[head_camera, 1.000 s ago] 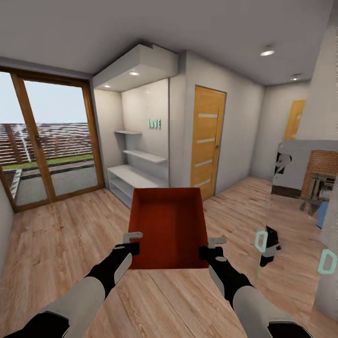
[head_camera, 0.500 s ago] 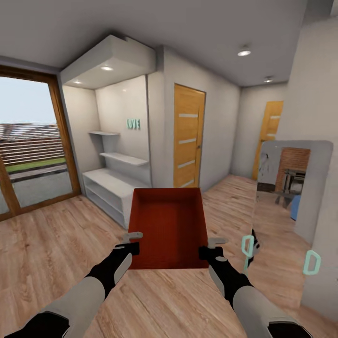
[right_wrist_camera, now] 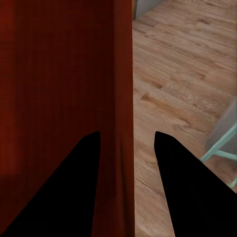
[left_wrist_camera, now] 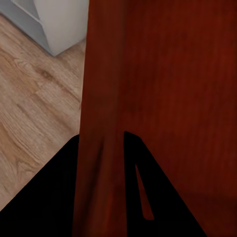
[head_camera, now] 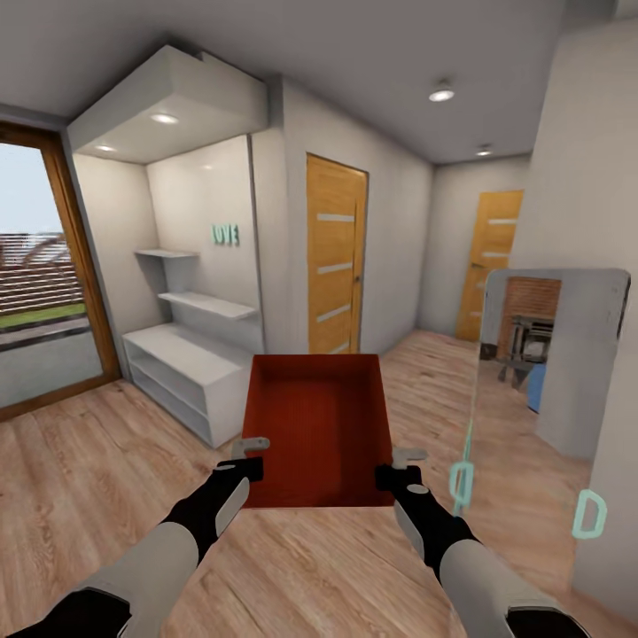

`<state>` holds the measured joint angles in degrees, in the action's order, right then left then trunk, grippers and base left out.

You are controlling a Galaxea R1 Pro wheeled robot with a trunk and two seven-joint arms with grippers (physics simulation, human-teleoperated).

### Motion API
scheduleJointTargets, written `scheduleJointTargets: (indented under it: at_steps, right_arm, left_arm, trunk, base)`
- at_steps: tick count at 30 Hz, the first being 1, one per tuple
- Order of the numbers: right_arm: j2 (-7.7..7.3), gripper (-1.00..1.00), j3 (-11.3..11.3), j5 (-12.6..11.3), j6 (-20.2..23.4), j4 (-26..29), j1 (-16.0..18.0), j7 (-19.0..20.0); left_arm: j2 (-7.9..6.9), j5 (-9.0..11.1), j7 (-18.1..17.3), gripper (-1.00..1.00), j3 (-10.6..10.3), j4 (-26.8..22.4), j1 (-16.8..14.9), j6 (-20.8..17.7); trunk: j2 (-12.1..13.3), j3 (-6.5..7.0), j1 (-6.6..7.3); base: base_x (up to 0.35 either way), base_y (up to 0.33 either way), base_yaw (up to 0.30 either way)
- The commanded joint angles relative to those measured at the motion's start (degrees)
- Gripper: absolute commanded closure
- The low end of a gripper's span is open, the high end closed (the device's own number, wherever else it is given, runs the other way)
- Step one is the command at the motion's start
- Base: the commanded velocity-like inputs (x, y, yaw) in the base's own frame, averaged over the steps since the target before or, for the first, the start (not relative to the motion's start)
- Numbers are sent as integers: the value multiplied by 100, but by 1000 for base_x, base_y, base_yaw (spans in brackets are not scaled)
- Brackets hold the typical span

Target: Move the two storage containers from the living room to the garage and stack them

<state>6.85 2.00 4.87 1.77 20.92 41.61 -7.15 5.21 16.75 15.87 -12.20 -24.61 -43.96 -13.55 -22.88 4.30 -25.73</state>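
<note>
1. Bin [head_camera: 317, 425] is carried out front, dead centre of the head view at 12 o'clock from the trunk, off the wood floor [head_camera: 106, 478]. Open top up, nothing inside it.
2. Left gripper [head_camera: 251, 455] is clamped on the bin's left wall near the near corner. In the left wrist view the wall [left_wrist_camera: 101, 123] runs between the two dark fingers, one each side.
3. Right gripper [head_camera: 400, 468] is open around the right wall near the near corner. The right wrist view shows that wall [right_wrist_camera: 123, 98] loose between its fingers.
4. Key relation: the bin's long axis points straight away from the robot toward 12, grippers at the two long walls at the near end, so most of the bin hangs out ahead of them. Both arms equally near.
5. Surroundings: white shelf unit [head_camera: 182, 372] at 10–11 o'clock, wood door [head_camera: 335, 257] at 12, second door [head_camera: 487, 257] down the hall at 1, mirror panel [head_camera: 549, 354] at 2–3.
6. Judgement: transit leg in the living room; garage not in sight. Main risk is the front end clipping a door frame or the mirror on turns.
</note>
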Motion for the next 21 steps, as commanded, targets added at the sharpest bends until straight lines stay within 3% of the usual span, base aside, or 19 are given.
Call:
scheduleJointTargets:
  at_steps: [1, 21]
  right_arm:
    - [2, 100, 197, 120, 14, 23, 5, -103]
    - [1, 100, 198, 120, 8, 26, 5, -111]
  left_arm:
    - [-11, -67, 99, 100, 25, -9, 2, -51]
    - [-11, -67, 96, 100, 25, -9, 2, -51]
  trunk:
    - [-4, -2, -5]
    - [-4, -2, -5]
  base:
    - [323, 0, -2]
    - [323, 0, 0]
